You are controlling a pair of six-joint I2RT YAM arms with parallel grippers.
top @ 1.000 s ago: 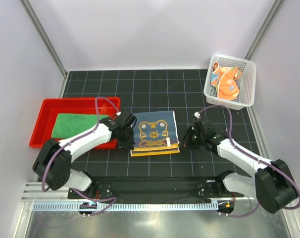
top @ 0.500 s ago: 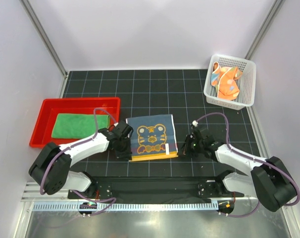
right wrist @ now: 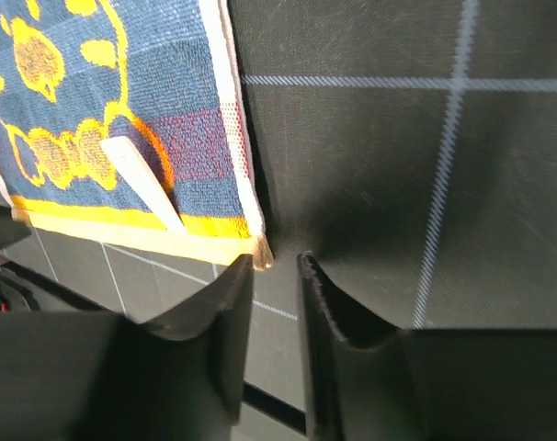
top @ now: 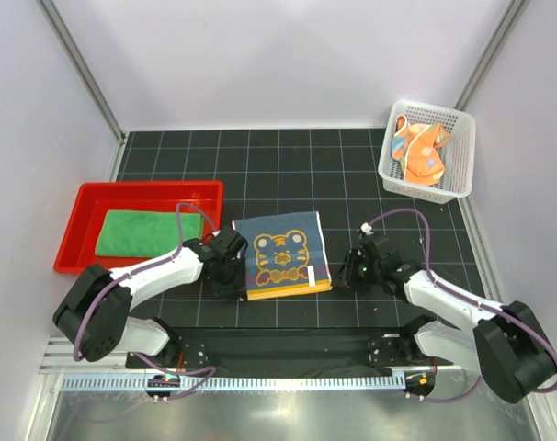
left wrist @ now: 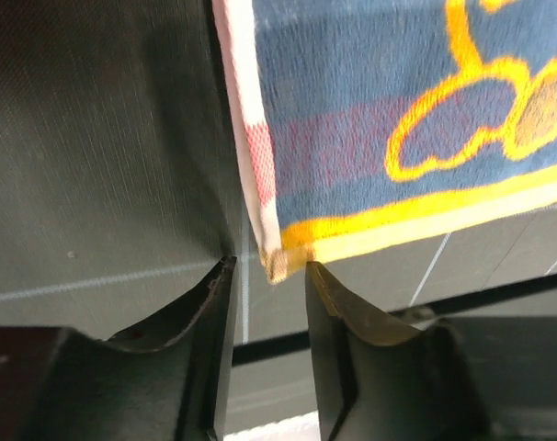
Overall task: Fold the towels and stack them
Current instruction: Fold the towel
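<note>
The dark blue tiger towel (top: 280, 255) lies folded flat on the black mat, its yellow edge toward the arms. My left gripper (top: 231, 279) sits at its near left corner. In the left wrist view the left gripper (left wrist: 269, 271) is open, and the towel's corner (left wrist: 280, 261) rests loose at the tips. My right gripper (top: 346, 274) sits at the near right corner. The right gripper (right wrist: 277, 262) is also open, with the towel (right wrist: 104, 110) beside its left finger. The green towel (top: 141, 231) lies folded in the red tray. The orange towel (top: 418, 152) is crumpled in the basket.
The red tray (top: 150, 188) stands at the left, just behind my left arm. The white mesh basket (top: 389, 170) stands at the back right near the wall. A white label (right wrist: 141, 179) sticks out on the blue towel's near edge.
Both grippers carried the blue towel's near edge down toward the arms, then opened and let go of its corners. The towel now lies flat.
</note>
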